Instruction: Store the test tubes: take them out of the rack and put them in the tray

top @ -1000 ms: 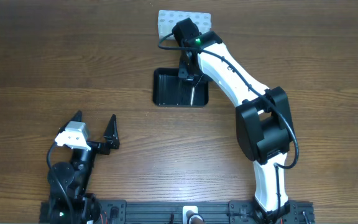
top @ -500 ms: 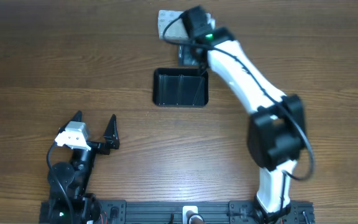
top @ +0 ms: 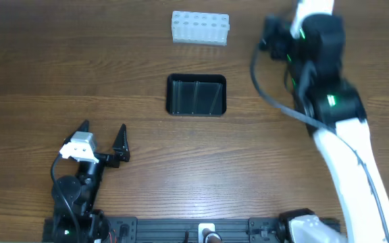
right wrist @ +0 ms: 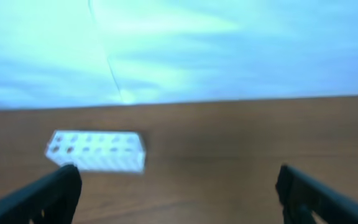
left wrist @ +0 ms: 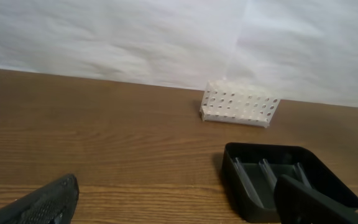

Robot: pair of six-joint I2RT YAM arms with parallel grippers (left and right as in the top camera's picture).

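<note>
The white test tube rack (top: 200, 28) stands at the back of the table, and no tube sticks up out of it in the left wrist view (left wrist: 238, 104). In front of it sits the black tray (top: 172, 95), with clear tubes (top: 198, 96) lying side by side inside; the left wrist view shows these tubes (left wrist: 265, 176) too. My right gripper (right wrist: 179, 190) is open and holds nothing, lifted high to the right of the rack (right wrist: 96, 150). My left gripper (top: 102, 129) is open near the front left, well short of the tray (left wrist: 291, 183).
The brown wooden tabletop (top: 80, 61) has free room on the left and between the tray and the arm bases. A white wall (left wrist: 135, 37) rises behind the table's back edge. The right arm (top: 346, 142) runs up the right side.
My right arm has swung away from the rack and tray to the far right and lifted. The left arm has not moved.
</note>
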